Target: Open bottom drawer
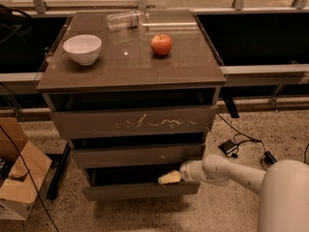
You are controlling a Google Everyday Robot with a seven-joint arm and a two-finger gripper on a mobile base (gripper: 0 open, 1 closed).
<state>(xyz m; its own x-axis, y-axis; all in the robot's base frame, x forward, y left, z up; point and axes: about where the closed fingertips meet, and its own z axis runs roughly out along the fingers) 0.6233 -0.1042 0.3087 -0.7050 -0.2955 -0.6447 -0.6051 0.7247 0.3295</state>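
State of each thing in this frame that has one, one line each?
bottom drawer: hardly out, if at all.
gripper: at the bottom drawer's top edge, right of middle.
middle drawer: shut.
top drawer: shut, front scratched.
bowl: upright.
bottle: lying on its side.
apple: whole, upright.

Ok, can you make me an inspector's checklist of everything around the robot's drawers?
Surface: brown cabinet top, glossy.
Job's things: bottom drawer, plain front, lowest of three.
Clutter: white bowl, red apple, plastic bottle lying on its side.
Gripper: gripper at the bottom drawer's top edge, right of middle.
Cables: black cables and a power adapter on the floor, right of the cabinet.
Surroundings: cardboard box at left; speckled floor.
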